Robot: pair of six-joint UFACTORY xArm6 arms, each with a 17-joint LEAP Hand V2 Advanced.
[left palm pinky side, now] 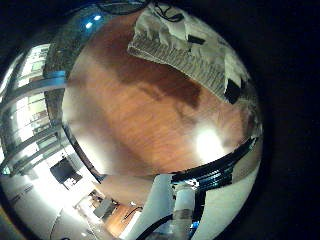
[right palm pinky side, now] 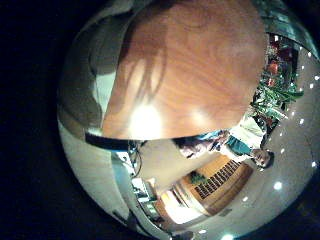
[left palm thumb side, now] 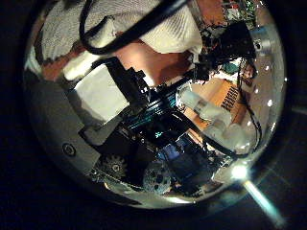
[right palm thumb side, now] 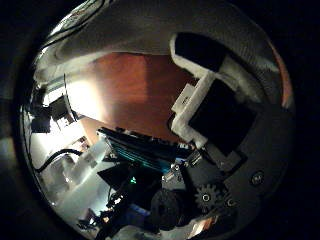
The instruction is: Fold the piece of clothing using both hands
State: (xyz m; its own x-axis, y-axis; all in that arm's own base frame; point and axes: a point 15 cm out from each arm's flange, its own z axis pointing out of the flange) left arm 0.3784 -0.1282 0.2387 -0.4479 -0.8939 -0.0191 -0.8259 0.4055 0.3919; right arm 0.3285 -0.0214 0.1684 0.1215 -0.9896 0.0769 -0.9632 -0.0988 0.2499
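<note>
No outside view is given. In the left little finger side palm view the piece of clothing (left palm pinky side: 185, 48), a ribbed cloth, hangs at my left hand's fingertips (left palm pinky side: 232, 88), away from the table (left palm pinky side: 140, 115). The left thumb side palm view shows the cloth (left palm thumb side: 115, 24) close to the palm, with my left hand's fingers (left palm thumb side: 106, 88) curled against it. In the right thumb side palm view the cloth (right palm thumb side: 150, 22) lies along my right hand's fingers (right palm thumb side: 215, 100), which curl onto it. A strip of the cloth (right palm pinky side: 92, 75) shows beside the table (right palm pinky side: 185, 60) in the right little finger side palm view.
The wooden table top (right palm thumb side: 130, 85) lies well below both palms, and its rounded front edge (right palm pinky side: 105, 140) shows. A white robot arm (left palm pinky side: 175, 205) stands past the table's edge. Room furniture lies beyond the table.
</note>
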